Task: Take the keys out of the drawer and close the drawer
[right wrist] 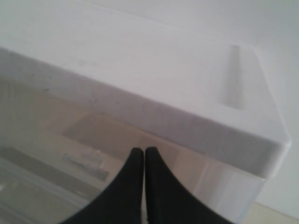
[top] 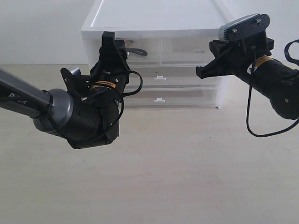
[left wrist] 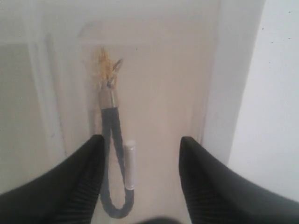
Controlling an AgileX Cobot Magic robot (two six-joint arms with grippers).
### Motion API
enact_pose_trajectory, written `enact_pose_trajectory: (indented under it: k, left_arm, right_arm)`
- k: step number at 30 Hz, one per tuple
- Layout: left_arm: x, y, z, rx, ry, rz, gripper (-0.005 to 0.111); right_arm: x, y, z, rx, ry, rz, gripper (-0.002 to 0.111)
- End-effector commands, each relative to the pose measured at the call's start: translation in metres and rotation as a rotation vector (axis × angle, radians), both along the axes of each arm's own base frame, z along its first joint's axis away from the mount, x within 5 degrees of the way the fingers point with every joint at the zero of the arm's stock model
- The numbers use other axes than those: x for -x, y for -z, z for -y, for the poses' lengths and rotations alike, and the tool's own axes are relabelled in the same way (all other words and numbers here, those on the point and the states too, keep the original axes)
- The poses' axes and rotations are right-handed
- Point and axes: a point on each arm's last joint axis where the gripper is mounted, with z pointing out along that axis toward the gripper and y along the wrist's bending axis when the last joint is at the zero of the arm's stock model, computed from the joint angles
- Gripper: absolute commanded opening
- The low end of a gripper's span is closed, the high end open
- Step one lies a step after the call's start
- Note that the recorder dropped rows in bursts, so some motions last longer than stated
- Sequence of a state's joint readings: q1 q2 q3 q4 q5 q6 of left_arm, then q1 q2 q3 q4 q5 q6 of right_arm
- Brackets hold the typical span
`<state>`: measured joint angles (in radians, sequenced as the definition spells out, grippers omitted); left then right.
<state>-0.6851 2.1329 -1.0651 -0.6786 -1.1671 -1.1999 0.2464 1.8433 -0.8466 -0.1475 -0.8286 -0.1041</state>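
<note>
Keys (left wrist: pixel 112 135) sit at the drawer (left wrist: pixel 163 93), the upper left one of the drawer unit (top: pixel 154 18). Their black braided strap is the part closest to the left gripper (left wrist: pixel 142 138). That gripper's 2 fingers stand well apart with nothing held. The strap's loop hangs between them, touching or nearly touching 1 finger and well clear of the other. Just beside the loop is the drawer's small white tab handle (left wrist: pixel 130 163). Beyond it the strap runs up to a metal cap and the gold-coloured rings, which look blurred deeper in the drawer. How far the drawer is pulled out of the drawer unit cannot be told from these views.

The step in hand looks like the grasp on the keys, with the left gripper lined up at the drawer front and not yet clamped. The next move probably calls for shifting sideways so the strap sits midway between the pads. It should then pinch the strap alone, keeping the tab handle out of the bite, and draw the bunch back from the drawer unit. Closing the drawer is left to do.

Farther off, at the drawer unit's upper right corner, the right gripper (right wrist: pixel 143 150) has its 2 fingers pressed together on nothing and waits clear of the drawer.
</note>
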Motion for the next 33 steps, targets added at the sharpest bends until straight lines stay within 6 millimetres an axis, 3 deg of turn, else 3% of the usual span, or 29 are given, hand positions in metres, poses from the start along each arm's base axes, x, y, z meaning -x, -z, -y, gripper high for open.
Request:
enact_pose_trajectory:
  k: [1,13,29,33]
  left_arm:
    - [-0.0016,0.0003,0.0004,-0.005,0.006,-0.005,0.046]
    - [-0.0021,0.0009,-0.0003,-0.004,0.004,-0.012,0.037]
    - [-0.0047,0.0047,-0.0037,-0.004,0.000,-0.053,0.037]
    - [-0.0079,0.0010,-0.0006,0.007,0.007,-0.050,0.021]
  right_arm:
    - [-0.0044,-0.0018,0.0042,-0.023,0.035,-0.002,0.000]
    - [-0.0044,-0.0018,0.0042,-0.023,0.035,-0.002,0.000]
    - [-0.0044,-0.0018,0.0042,-0.023,0.035,-0.002,0.000]
    - [-0.0044,-0.0018,0.0042,-0.023,0.035,-0.002,0.000]
